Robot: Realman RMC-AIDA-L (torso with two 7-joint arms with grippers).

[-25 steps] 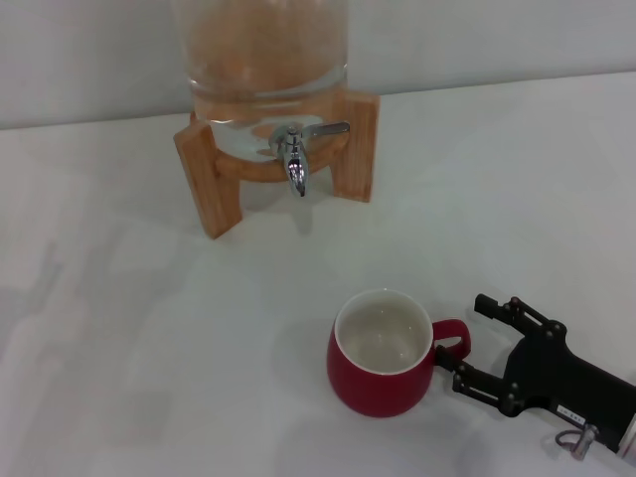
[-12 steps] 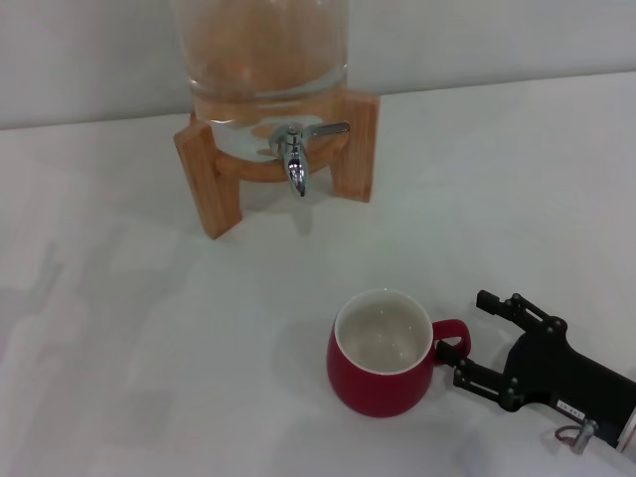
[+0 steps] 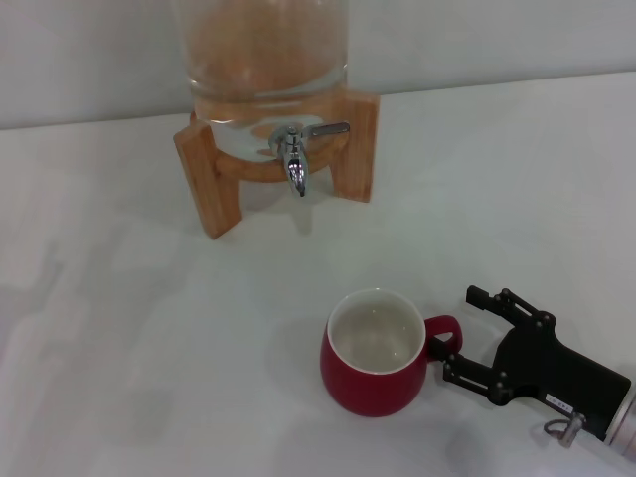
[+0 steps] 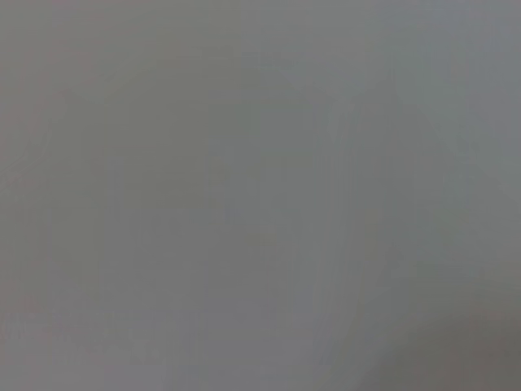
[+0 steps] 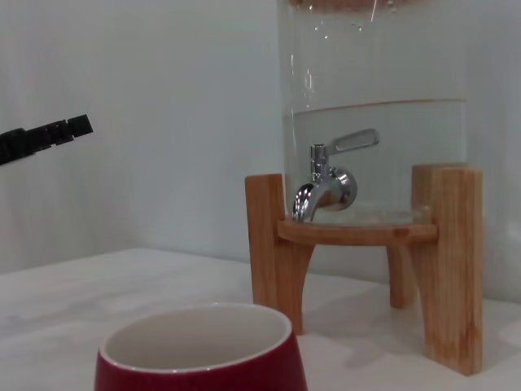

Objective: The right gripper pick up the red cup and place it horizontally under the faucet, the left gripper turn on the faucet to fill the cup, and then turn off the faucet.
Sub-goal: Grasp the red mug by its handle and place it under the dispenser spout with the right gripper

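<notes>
Right gripper [image 3: 465, 331] lies low over the table [image 3: 119, 328] at the near right of the head view, its black claw pointing left toward the cup [image 3: 375, 353]. Its jaws are spread apart — one fingertip reaches out behind the handle [image 3: 444, 335], the other sits in front of it, so the loop lies between them. Whether either fingertip touches the handle cannot be told; nothing is clamped.

Just left of the claw the cup stands upright on the table, red outside, cream-white and empty inside, its handle turned toward the gripper. In the right wrist view the cup's rim [image 5: 195, 342] fills the near foreground, and a black fingertip [image 5: 45, 137] juts in at one edge.

Well beyond the cup, at the far side of the table, stands the dispenser [image 3: 266, 60] — a glass jar holding clear water, set in a wooden stand [image 3: 358, 144]. The faucet [image 3: 294, 159] sticks out of its front between the stand's legs, spout down, its flat lever pointing off to the right in the head view. No water runs from it.

Left gripper is not in sight; the left wrist view shows only a flat grey blur.
</notes>
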